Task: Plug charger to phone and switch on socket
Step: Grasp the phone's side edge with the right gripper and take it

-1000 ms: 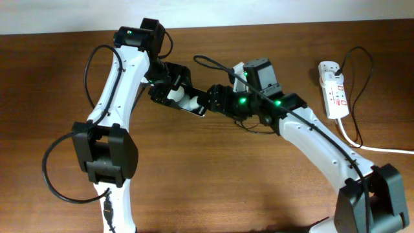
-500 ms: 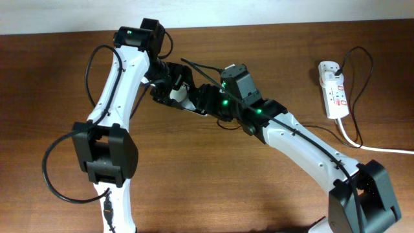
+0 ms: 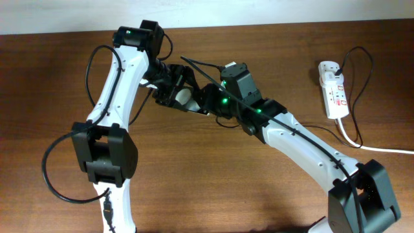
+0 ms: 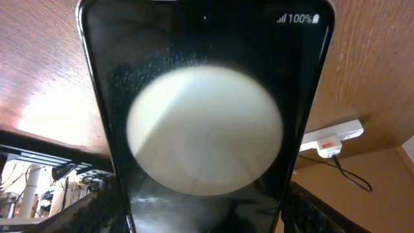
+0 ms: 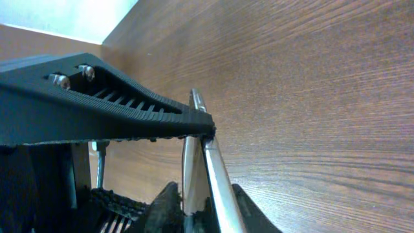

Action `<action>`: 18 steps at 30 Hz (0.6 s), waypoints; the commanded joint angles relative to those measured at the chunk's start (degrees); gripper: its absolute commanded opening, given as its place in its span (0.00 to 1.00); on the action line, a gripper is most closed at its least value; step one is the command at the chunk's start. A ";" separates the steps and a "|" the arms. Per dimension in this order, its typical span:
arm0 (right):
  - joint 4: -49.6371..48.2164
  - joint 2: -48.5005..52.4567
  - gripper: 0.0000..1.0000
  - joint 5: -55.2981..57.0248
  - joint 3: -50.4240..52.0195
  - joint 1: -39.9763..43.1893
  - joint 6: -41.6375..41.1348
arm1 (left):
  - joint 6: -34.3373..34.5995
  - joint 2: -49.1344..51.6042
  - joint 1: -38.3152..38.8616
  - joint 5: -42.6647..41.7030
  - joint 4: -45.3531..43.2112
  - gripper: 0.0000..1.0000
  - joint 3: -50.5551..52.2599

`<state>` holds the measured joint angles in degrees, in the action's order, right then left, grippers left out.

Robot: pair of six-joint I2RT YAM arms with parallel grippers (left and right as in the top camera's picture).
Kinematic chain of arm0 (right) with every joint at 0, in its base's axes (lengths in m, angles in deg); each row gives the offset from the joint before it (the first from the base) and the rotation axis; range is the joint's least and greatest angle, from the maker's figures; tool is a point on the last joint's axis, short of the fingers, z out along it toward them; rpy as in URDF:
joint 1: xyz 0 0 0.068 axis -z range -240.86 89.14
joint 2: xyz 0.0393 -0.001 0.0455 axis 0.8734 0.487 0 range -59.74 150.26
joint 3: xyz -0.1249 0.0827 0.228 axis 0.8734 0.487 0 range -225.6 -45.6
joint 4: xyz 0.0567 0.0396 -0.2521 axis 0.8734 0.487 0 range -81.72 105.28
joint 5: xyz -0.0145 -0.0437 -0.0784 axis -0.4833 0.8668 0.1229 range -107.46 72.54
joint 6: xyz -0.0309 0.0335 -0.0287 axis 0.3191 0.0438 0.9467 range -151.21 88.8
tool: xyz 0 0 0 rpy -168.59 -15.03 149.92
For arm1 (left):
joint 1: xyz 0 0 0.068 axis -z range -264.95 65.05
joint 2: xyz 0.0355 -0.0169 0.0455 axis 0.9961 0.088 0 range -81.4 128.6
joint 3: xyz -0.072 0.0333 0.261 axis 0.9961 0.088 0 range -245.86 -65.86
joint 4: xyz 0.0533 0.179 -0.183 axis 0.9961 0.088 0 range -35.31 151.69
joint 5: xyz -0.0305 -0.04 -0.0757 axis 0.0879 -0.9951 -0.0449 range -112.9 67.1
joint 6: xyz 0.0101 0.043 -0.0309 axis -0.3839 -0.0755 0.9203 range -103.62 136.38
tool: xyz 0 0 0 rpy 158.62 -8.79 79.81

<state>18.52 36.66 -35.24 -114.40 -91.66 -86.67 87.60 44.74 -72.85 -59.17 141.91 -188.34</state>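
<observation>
**Both arms meet over the phone at the far side of the table**

From above, the two grippers are nose to nose on the wooden table point(image 3: 213, 188), toward its far edge and left of centre. The left gripper point(image 3: 172, 90) has the phone point(image 4: 207, 129) clamped between its fingers point(image 4: 103, 208). Its wrist camera shows mostly the phone: a glossy black face with one big white disc and a small "100%" in the corner.

The right gripper point(image 3: 206, 98) sits right up against it. In its own camera one ribbed black finger point(image 5: 116, 107) reaches across, and its tip touches the phone's thin silvery edge, seen side-on. That gripper is mostly closed, but I cannot tell whether it grips anything.

The charger point(image 3: 194, 64) shows as a thin black cable running from behind the grippers and under the right arm to the power strip. Its connector tip is hidden in the huddle.

The power strip point(image 3: 334, 90) lies well apart, at the right end of the table. It has red switch marks, a black plug at its far end and a thick white lead running off to the right.
</observation>
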 commanded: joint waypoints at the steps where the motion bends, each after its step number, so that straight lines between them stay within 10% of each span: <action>1: -0.15 0.63 0.21 0.24 -0.85 -0.31 0.35 | 0.57 0.48 0.13 -2.12 0.26 0.00 -1.33; 18: -3.02 0.63 0.04 -2.14 -0.85 -0.31 0.52 | 0.57 0.48 0.13 -2.08 0.28 0.00 -1.33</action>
<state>17.67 37.78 -38.32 -113.87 -92.54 -86.49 88.02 44.74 -73.44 -60.46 140.80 -189.52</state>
